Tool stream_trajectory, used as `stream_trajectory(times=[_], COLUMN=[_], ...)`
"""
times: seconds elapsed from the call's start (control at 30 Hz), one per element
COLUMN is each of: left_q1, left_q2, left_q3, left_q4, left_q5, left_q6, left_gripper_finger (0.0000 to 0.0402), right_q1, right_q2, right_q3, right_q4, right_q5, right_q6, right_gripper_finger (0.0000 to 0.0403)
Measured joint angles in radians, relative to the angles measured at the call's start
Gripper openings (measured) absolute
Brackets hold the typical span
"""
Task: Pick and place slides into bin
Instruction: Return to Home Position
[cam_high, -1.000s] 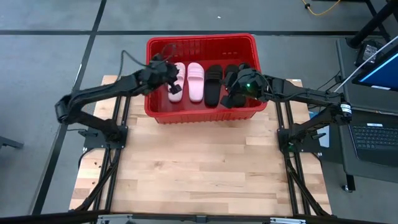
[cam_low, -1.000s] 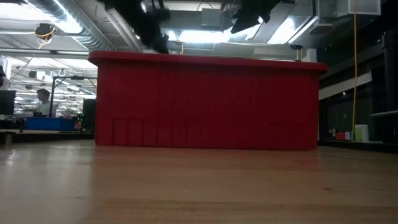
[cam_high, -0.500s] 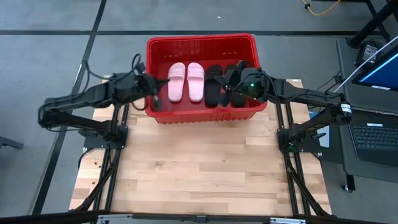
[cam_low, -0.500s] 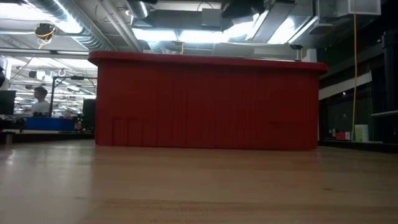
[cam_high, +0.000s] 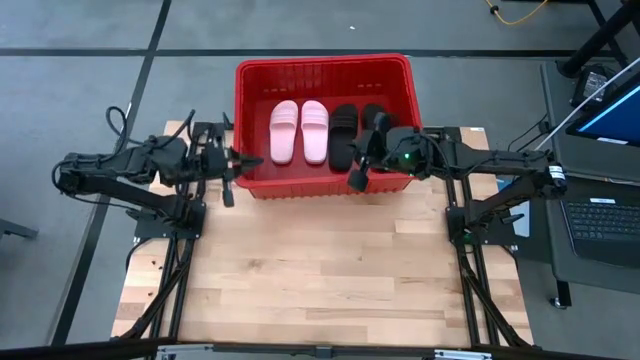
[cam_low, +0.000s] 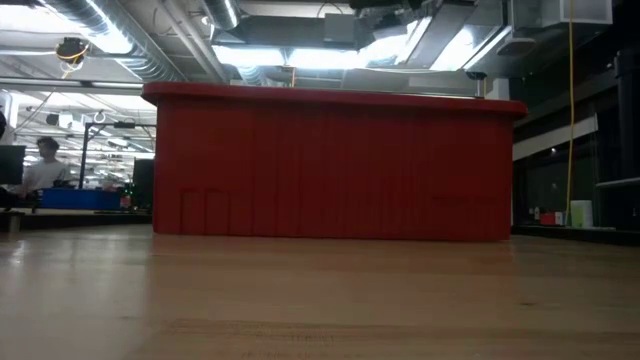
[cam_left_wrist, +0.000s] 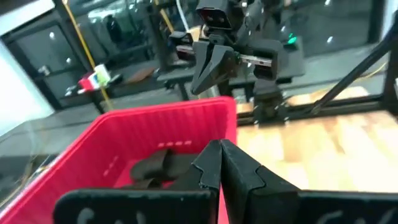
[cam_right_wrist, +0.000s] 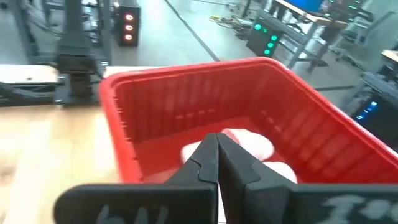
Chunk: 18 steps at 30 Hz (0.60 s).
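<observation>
The red bin (cam_high: 323, 70) stands at the table's far middle. Inside it, two pale pink slides (cam_high: 299, 131) and two black slides (cam_high: 352, 135) lie side by side, soles on the bin's floor. My left gripper (cam_high: 247, 161) is shut and hangs with its fingertips over the bin's left wall near its near corner, pointing about level at the bin. My right gripper (cam_high: 356, 180) is also shut and hovers over the bin's near rim beside the black slides. The left wrist view shows a black slide (cam_left_wrist: 153, 167). The right wrist view shows the pink slides (cam_right_wrist: 250, 145).
Bare wooden tabletop (cam_high: 320, 270) stretches from the bin to the near edge. In the low view the bin's near wall (cam_low: 330, 165) hides what is inside it. A laptop (cam_high: 605, 225) sits on a stand off the table's right side.
My left gripper has drawn back from over the left pink slide, toward the table's left edge, tipping up to about level. That slide now lies uncovered on the bin floor. My right gripper has swung a little toward the bin's near wall.
</observation>
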Motion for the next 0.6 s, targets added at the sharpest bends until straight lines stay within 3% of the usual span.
stream_trajectory(times=[0.3,0.6], left_q1=[-0.064,-0.063], left_q2=[-0.240,-0.531], left_q3=[-0.361,-0.496], left_q4=[0.289,0.308], left_q5=[-0.038,-0.024], left_q6=[-0.041,-0.001], left_gripper_finger=[0.0001,0.0002], right_q1=[0.106,0.146], right_q2=[0.000,0.000], right_q3=[0.000,0.000], right_q4=[-0.001,0.002], right_q5=[0.000,0.003], right_q6=[0.047,0.053], right_gripper_finger=[0.0003,0.0003])
